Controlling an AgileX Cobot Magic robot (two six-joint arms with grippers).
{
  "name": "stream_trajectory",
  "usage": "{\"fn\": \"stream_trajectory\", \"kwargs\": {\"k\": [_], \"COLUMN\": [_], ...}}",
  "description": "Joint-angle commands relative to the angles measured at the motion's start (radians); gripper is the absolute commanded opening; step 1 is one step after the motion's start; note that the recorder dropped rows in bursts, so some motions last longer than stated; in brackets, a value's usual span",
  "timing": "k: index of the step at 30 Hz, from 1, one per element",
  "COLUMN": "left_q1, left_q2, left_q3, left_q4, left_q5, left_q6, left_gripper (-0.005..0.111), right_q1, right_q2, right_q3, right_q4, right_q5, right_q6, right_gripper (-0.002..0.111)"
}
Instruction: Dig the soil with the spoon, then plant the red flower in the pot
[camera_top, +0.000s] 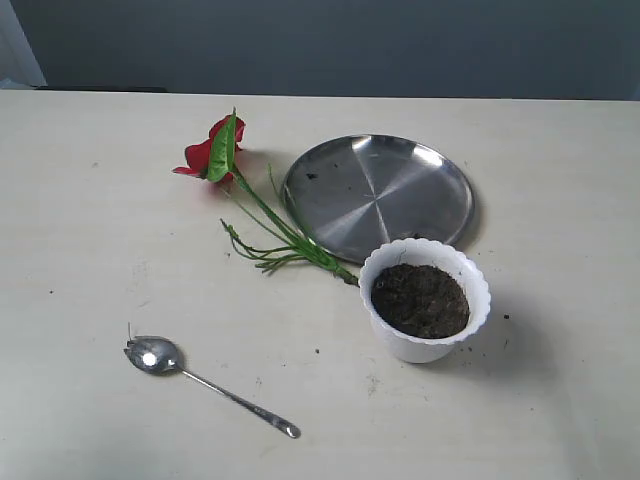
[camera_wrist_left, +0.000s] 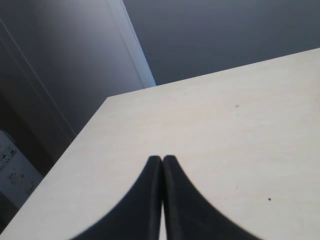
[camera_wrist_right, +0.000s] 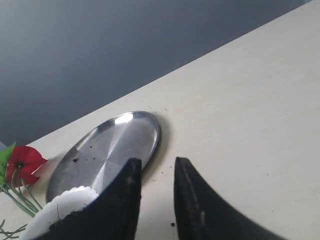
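The white pot with a scalloped rim stands right of centre, filled with dark soil. The red flower lies flat on the table, its green stems running toward the pot's left side. A silver spoon lies at the front left, handle pointing right. Neither arm shows in the exterior view. My left gripper is shut over bare table. My right gripper is open and empty, with the pot and flower off to one side of it.
A round steel plate lies behind the pot, touching the flower stems; the plate carries a few soil crumbs. Crumbs are scattered round the pot. The left wrist view shows the table's edge against a dark wall.
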Motion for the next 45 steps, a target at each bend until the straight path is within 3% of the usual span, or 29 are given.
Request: {"fn": "stream_trajectory", "kwargs": {"k": [1,6,12,17,20,24,27,31,34,39,45], "left_q1": [-0.005,-0.005,-0.005,-0.005,-0.005,-0.005,-0.005,-0.005,-0.005,-0.005,-0.005], "left_q2": [-0.005,-0.005,-0.005,-0.005,-0.005,-0.005,-0.005,-0.005,-0.005,-0.005,-0.005], "left_q3": [-0.004,-0.004,-0.004,-0.004,-0.004,-0.004,-0.004,-0.004,-0.004,-0.004,-0.004], "left_q4": [0.0,0.0,0.0,0.0,0.0,0.0,0.0,0.0,0.0,0.0,0.0], "left_q5": [-0.001,-0.001,-0.001,-0.001,-0.001,-0.001,-0.001,-0.001,-0.001,-0.001,-0.001], "left_q6": [-0.004,-0.004,-0.004,-0.004,-0.004,-0.004,-0.004,-0.004,-0.004,-0.004,-0.004], "left_gripper": [0.0,0.0,0.0,0.0,0.0,0.0,0.0,0.0,0.0,0.0,0.0], "right_q1": [-0.003,-0.001,0.001,0.016,0.021,0.021,0.021,0.021,0.021,0.021,0.021], "right_q2": [-0.006,-0.006,-0.006,0.074,0.193,0.346,0.428,0.476,0.487,0.487,0.487], "right_q3": [0.001,0.001,0.001,-0.137,-0.262,-0.394,-0.424,-0.424,-0.424,-0.424,-0.424], "right_q4": [0.007,0.182,0.173,-0.132,-0.412,-0.576,-0.581,-0.644,-0.671,-0.67,-0.756], "right_q5": [-0.121,-0.429,-0.666,-0.613,-0.76,-1.078,-1.21,-1.329,-1.41,-1.543,-1.543], "right_q6": [0.004,0.062,0.07,0.166,0.181,0.181,0.2,0.246,0.264,0.506,0.693], "right_gripper": [0.024,0.024,0.024,0.024,0.026,0.046,0.065,0.082,0.088,0.091,0.091]}}
